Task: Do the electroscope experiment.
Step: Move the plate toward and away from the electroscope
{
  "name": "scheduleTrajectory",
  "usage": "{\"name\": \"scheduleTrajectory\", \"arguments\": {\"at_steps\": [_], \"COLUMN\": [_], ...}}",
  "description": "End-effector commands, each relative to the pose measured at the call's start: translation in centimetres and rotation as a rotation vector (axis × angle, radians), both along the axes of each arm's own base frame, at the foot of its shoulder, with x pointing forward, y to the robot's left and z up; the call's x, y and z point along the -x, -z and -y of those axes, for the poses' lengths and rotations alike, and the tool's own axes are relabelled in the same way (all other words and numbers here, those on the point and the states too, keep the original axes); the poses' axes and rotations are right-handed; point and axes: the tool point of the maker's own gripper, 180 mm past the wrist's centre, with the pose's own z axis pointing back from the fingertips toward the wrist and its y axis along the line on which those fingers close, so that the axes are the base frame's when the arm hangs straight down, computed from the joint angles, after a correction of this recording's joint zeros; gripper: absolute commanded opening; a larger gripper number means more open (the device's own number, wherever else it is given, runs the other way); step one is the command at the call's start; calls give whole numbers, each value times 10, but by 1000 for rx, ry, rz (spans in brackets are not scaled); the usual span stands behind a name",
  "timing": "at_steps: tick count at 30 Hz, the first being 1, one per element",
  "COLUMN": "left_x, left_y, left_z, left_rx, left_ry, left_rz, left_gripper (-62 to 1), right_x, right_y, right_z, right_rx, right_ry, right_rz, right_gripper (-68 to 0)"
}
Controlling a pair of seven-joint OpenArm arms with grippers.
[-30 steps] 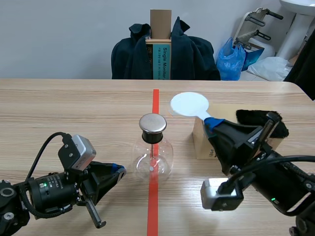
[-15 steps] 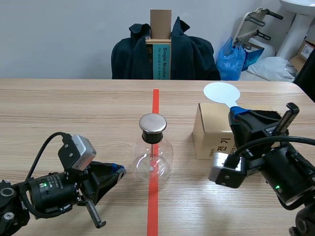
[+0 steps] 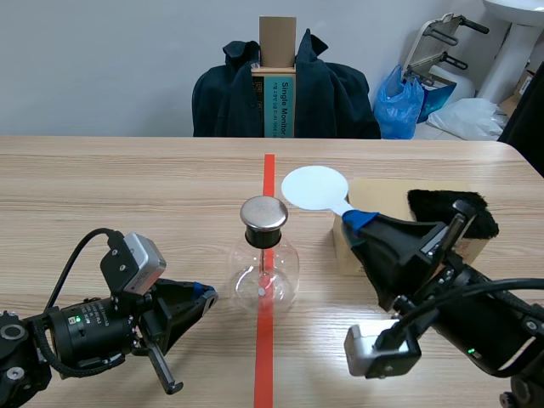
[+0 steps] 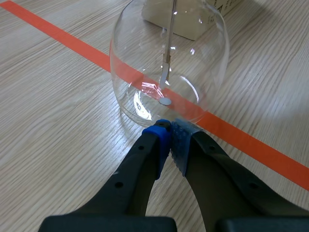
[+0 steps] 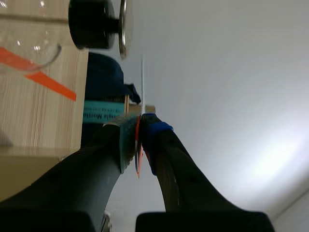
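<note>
At mid-table, scene view, the electroscope [image 3: 264, 263] stands on the tape line [image 3: 269, 170], the right gripper [image 3: 357, 223] pinching the white disc [image 3: 314, 187] by its handle beside the cap [image 3: 263, 214]; at the left wrist, the left gripper [image 4: 170, 140] lies closed on nothing at the electroscope's foot. Right wrist: disc edge-on; best, I'd judge, eased gently over the cap without jolting the glass.

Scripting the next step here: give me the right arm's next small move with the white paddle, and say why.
Probably ease the white paddle toward the electroscope's metal cap until the disc meets it. The right gripper is shut on the paddle's handle, and the disc hangs beside the cap, seemingly just short of touching.
</note>
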Motion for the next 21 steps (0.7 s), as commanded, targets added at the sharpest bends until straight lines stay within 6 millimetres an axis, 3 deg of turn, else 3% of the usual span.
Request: {"name": "scheduleTrajectory", "arguments": {"at_steps": [1,21], "left_x": [-5,-5], "left_y": [-10,-10], "left_z": [3,3], "left_rx": [30,30], "left_ry": [-5,-5], "left_rz": [24,24], "left_gripper": [-582,-582], "right_x": [-3,15], "right_y": [-12,-10], "right_z": [0,-14], "right_rx": [6,21], "right_ry": [-23,-153], "right_rz": [48,45], "right_gripper": [-667,-667]}}
